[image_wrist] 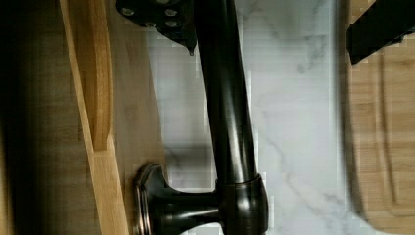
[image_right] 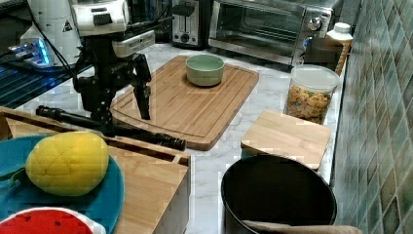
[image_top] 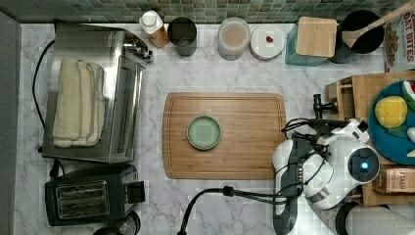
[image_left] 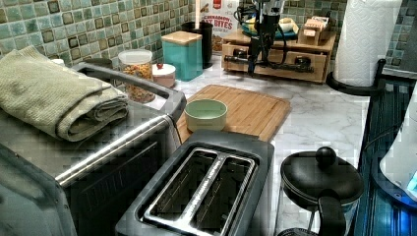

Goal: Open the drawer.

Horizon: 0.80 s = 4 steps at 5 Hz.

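The drawer is a light-wood box low in the wooden stand, with a long black bar handle across its front. In the wrist view the handle runs past the drawer's front board, held off it by a round black post. My gripper is open and straddles the bar. One finger sits between bar and drawer front, the other finger on the cutting-board side. Neither pad touches the bar. In the left view the gripper hangs at the drawer front's left part.
A cutting board with a green bowl lies close in front of the drawer. A blue plate with toy fruit sits on the stand. Jars, a teal canister and a black pot line the back wall. A toaster oven and toaster stand across the counter.
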{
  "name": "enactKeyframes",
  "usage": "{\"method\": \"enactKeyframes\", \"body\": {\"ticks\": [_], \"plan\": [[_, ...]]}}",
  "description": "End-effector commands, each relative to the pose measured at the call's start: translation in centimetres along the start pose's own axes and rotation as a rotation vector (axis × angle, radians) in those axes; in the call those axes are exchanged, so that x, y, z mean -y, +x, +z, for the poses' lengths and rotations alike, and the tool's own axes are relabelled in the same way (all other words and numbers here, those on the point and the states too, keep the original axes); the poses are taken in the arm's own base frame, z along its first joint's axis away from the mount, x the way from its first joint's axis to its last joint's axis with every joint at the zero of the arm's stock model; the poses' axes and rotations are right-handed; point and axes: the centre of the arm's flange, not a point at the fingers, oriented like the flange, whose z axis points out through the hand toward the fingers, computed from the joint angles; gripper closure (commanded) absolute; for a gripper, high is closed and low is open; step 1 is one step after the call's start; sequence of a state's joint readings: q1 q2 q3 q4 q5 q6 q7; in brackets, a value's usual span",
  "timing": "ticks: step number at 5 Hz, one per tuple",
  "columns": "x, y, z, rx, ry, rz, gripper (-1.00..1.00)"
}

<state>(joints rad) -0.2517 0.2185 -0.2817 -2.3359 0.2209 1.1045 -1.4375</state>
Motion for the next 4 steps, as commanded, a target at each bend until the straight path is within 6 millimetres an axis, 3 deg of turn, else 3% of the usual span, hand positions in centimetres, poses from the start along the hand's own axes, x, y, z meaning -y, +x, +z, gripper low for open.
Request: {"method": "enactKeyframes", "body": {"ticks": [1,3,4], "plan": [[21.1,-2.5,0.3,0.131,0.13,-0.094,-1.0],[27.7,-4.0,1.0,0.114,0.155,-0.136,-1.0],[28.8,-4.3,-0.3,0.151,0.125,-0.161,-1.0]]}}
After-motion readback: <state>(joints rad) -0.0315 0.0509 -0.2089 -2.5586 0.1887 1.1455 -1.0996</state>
